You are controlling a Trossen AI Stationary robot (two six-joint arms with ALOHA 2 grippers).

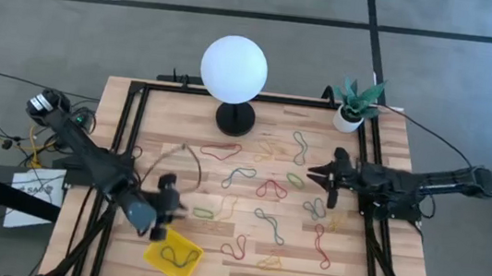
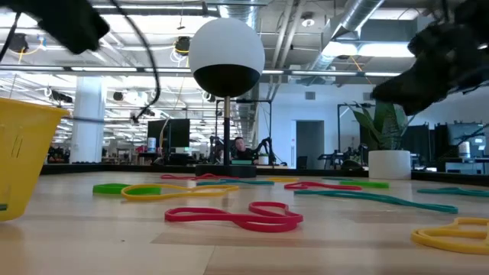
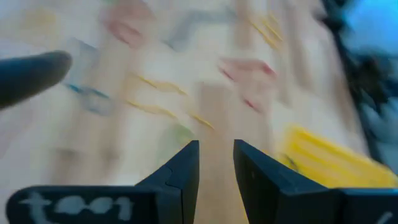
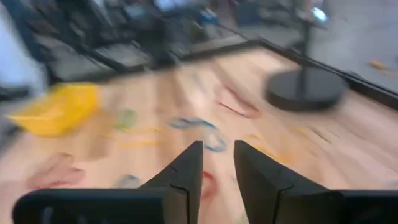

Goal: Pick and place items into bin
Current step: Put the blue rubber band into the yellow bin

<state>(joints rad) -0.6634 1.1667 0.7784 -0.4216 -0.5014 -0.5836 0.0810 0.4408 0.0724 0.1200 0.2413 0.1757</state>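
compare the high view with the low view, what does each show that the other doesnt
Only the high view shows the inside of the shallow yellow plastic bin, with a dark rubber-band loop lying in it, plus both dark arms whole: left gripper just beyond the bin's far edge, right gripper over the right side of the wooden table.

Only the low view shows the room behind, with a seated person.

Both show the white globe lamp, the potted plant and loose coloured bands across the table.
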